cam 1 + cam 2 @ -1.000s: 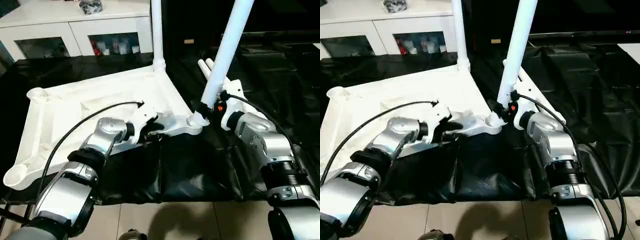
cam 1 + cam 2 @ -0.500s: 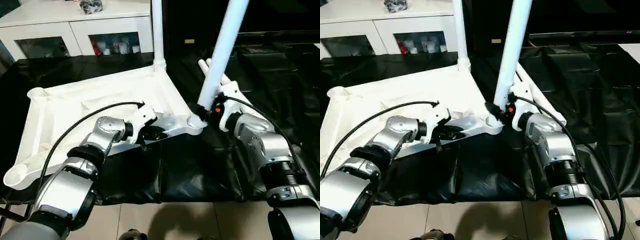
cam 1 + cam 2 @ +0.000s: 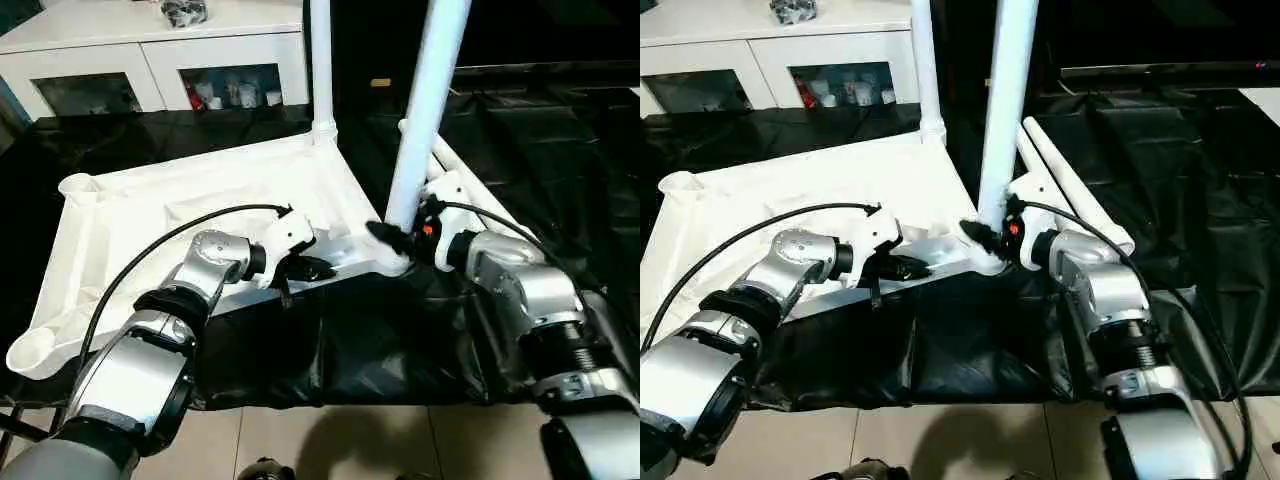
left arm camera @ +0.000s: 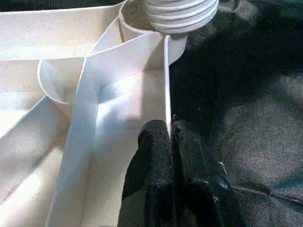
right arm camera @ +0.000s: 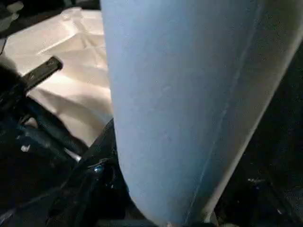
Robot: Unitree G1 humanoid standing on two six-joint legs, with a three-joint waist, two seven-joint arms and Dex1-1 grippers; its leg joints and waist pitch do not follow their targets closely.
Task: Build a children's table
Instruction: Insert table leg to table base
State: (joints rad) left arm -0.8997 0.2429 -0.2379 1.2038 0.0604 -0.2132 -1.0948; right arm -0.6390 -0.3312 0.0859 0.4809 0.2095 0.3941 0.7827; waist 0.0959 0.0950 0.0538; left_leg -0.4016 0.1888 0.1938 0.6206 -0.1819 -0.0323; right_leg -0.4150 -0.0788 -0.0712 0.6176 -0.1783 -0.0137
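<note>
The upturned tabletop lies on black sheeting. The left pincer is pinched onto the tabletop's thin near rim, just beside the corner socket. The right pincer clasps a leg nearly upright over that socket. Another leg stands beyond.

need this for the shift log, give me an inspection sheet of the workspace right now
surface: black sheet covering the work area.
job's things: tabletop upside down; one leg upright in the far corner socket; second leg upright at the near corner; two spare legs lying beside it.
clutter: nothing seen.
grippers: left gripper shut on the tabletop's rim; right gripper holds the second leg's base.
cables: black cable along the left forearm.
surroundings: white cabinet behind.
</note>
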